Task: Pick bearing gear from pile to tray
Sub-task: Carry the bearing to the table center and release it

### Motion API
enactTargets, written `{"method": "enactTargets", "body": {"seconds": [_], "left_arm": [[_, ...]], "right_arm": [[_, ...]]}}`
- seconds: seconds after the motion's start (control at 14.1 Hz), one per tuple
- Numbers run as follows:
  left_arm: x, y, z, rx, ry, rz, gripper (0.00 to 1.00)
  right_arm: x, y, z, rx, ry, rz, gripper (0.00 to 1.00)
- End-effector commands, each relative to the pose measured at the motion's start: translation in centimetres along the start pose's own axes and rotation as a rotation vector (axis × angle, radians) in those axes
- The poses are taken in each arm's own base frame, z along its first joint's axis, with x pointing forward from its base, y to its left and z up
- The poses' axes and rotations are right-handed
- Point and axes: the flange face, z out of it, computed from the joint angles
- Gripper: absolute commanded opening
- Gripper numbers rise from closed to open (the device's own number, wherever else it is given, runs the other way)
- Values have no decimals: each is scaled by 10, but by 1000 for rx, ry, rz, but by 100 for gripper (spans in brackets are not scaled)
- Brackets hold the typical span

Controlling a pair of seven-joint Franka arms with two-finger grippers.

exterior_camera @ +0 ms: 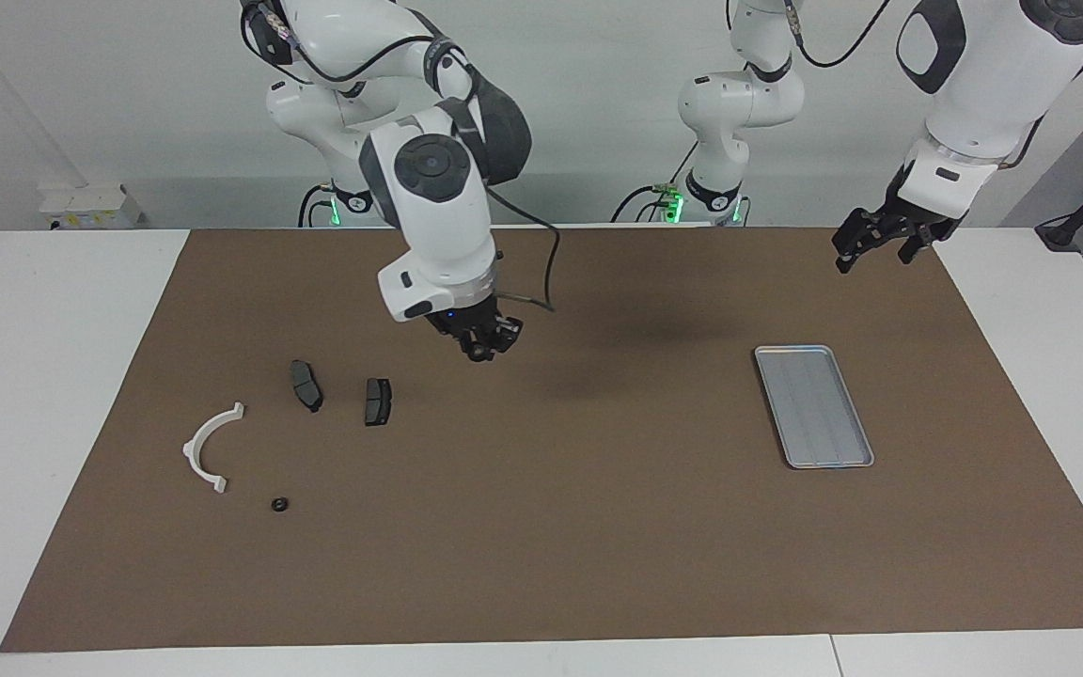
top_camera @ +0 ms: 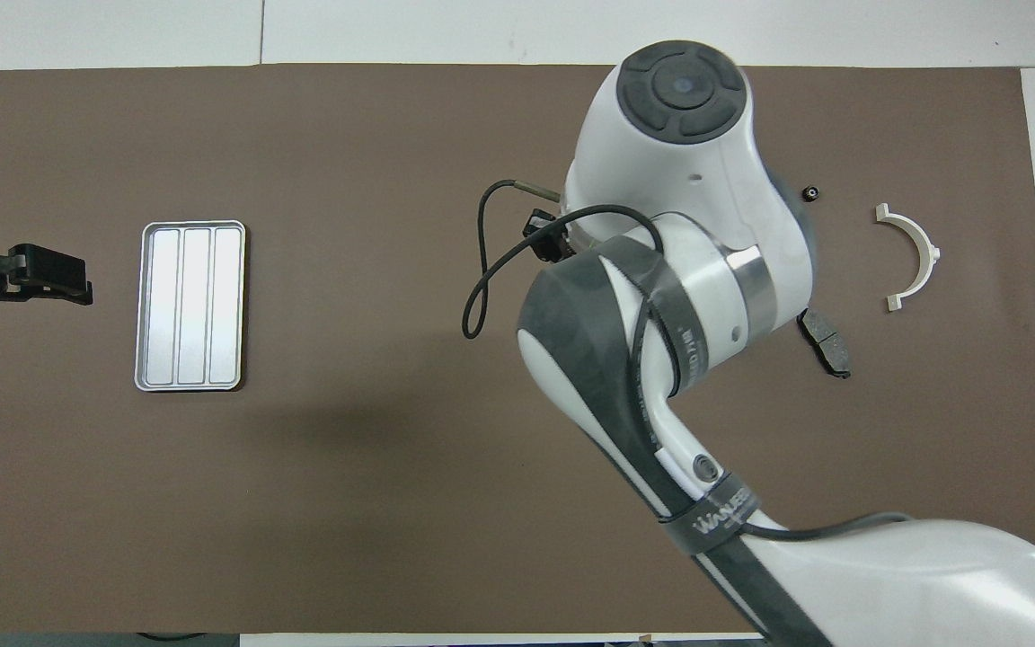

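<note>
two arms are up. the right gripper (exterior_camera: 482, 350), nearly closed and maybe holding a small dark part, hangs over the brown mat (exterior_camera: 541, 527). the flat silver-grey metal tray (exterior_camera: 813, 405) lies toward the left arm's end from it. the left gripper (exterior_camera: 875, 246) waits wide open.

the small black round gear (exterior_camera: 280, 505) lies farthest from the robots.

Only legible txt: "WANJEED"-like brand, partly readable, on right arm's strap (top_camera: 715, 519).

Bright, even light falls from above, casting soft diffuse shadows on the brown mat (exterior_camera: 598, 527) below the raised arms. The silver tray (top_camera: 146, 310) shows a mild sheen without harsh glare. Both views look sharp; the smallest parts are perhaps too fine to resolve.
</note>
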Motion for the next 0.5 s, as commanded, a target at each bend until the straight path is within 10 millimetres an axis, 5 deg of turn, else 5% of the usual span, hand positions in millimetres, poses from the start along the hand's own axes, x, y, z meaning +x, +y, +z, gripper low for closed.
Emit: {"method": "enactTargets", "body": {"seconds": [0.0,0.28,0.43], "left_arm": [[-7,-1,-2,-9,-5,7,100],[-7,-1,-2,-9,-3,7,100],[-7,-1,-2,-9,-5,7,100]], "right_arm": [[-36,-35,6,48,-4,92,0],[-81,-78,49,63,10,128,0],[-97,-94,93,9,38,107,0]]}}
